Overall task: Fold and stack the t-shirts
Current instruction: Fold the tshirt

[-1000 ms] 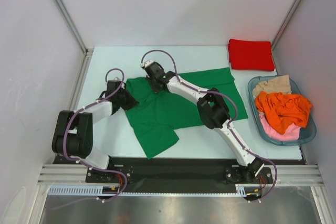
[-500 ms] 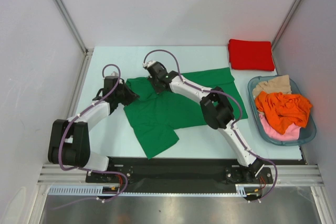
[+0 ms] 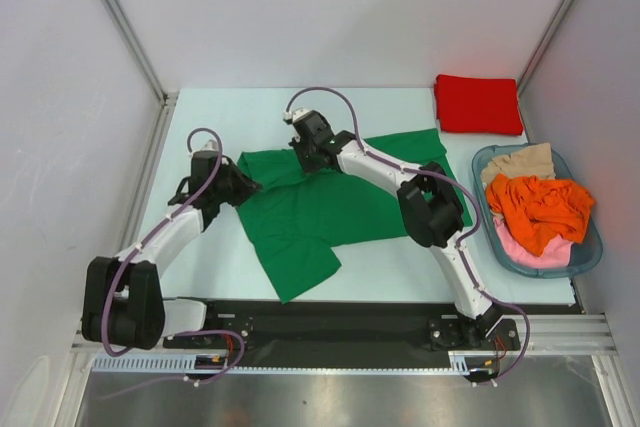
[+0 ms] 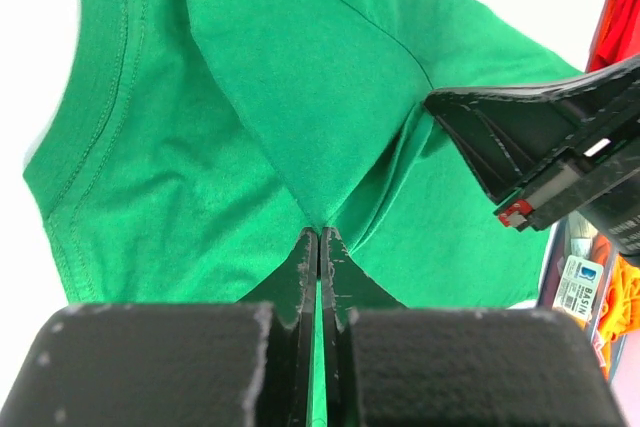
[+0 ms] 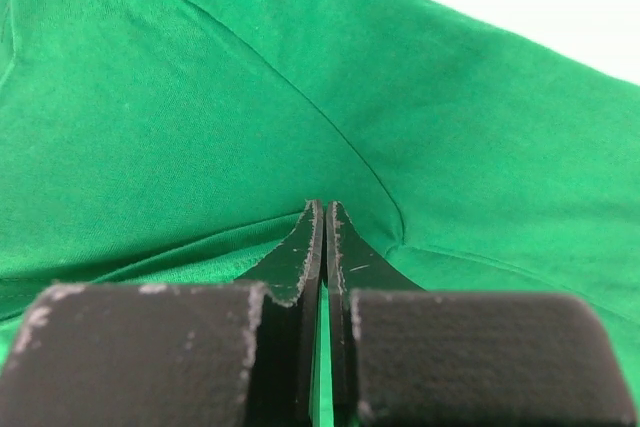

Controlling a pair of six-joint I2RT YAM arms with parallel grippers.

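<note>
The bright green t-shirt (image 3: 320, 209) lies spread in the middle of the table. My left gripper (image 3: 243, 185) is shut on its left edge, with a pinch of green cloth between the jaws (image 4: 319, 235). My right gripper (image 3: 308, 157) is shut on its far edge near the collar, with green cloth between the jaws (image 5: 324, 209). The right gripper's fingers (image 4: 520, 147) show at the right of the left wrist view. A folded red t-shirt (image 3: 477, 104) lies at the far right corner.
A blue-grey basket (image 3: 583, 255) at the right edge holds an orange garment (image 3: 537, 207), a pink one (image 3: 540, 252) and a beige one (image 3: 520, 163). White walls enclose the table on the left, back and right.
Both grippers have moved up with the green cloth in them, the right one also to the right. The left arm has stretched out further.
</note>
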